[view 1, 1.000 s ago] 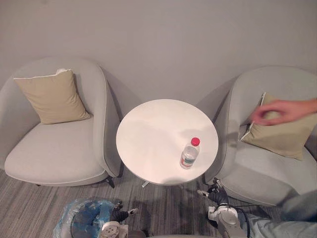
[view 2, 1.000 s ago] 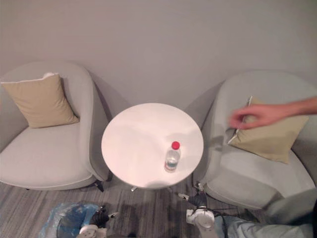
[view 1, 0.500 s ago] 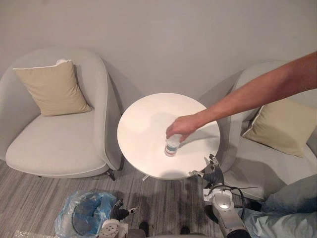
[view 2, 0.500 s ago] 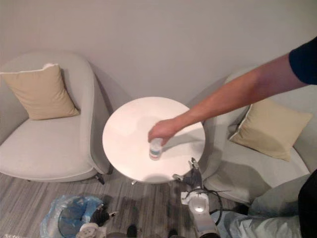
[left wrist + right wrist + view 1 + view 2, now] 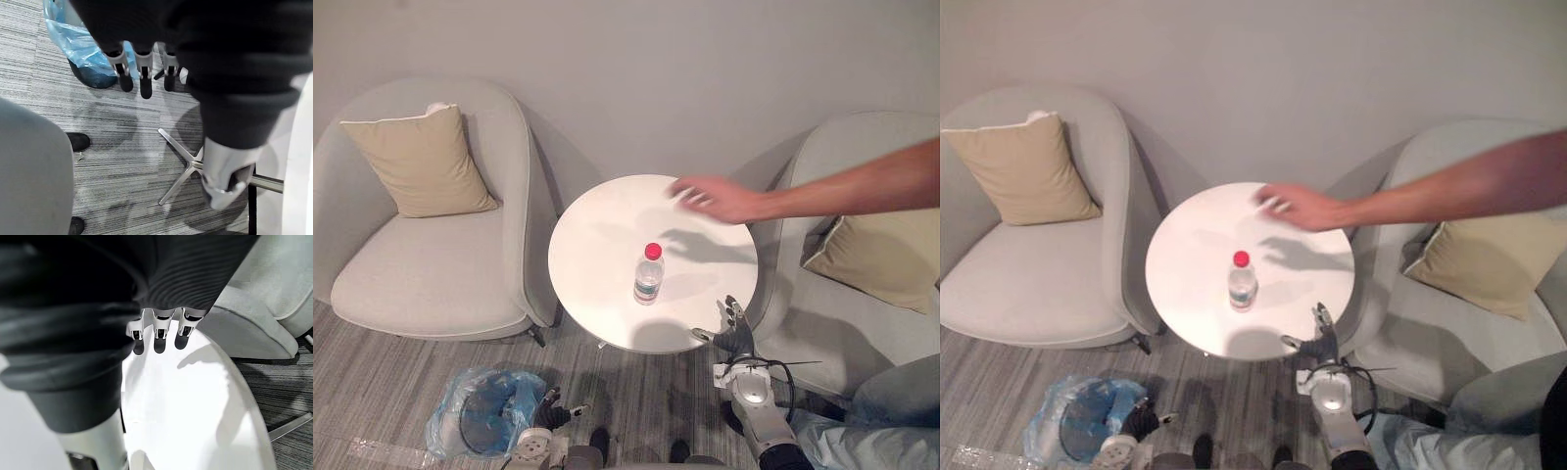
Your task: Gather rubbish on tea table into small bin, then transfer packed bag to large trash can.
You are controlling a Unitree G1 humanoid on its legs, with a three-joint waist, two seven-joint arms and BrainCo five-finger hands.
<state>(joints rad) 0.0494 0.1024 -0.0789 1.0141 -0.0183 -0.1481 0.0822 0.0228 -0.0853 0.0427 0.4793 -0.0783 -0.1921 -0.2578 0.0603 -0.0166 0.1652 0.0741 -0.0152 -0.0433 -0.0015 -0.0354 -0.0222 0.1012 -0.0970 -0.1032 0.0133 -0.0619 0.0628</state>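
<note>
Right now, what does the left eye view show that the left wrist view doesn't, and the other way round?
Left eye view's own: the bottle standing on the table, a person's hand over it, two cushions and the right hand. Left wrist view's own: the table's metal feet under its top. Shared: the left hand, the blue-lined bin, and the table's rim.

— Entry one?
— Silver dark-tipped left hand (image 5: pixel 548 421): hung low, fingers (image 5: pixel 141 73) straight, holding nothing.
— Entry two?
— Silver dark-tipped right hand (image 5: pixel 734 335): held higher, fingers straight and spread, likewise empty.
</note>
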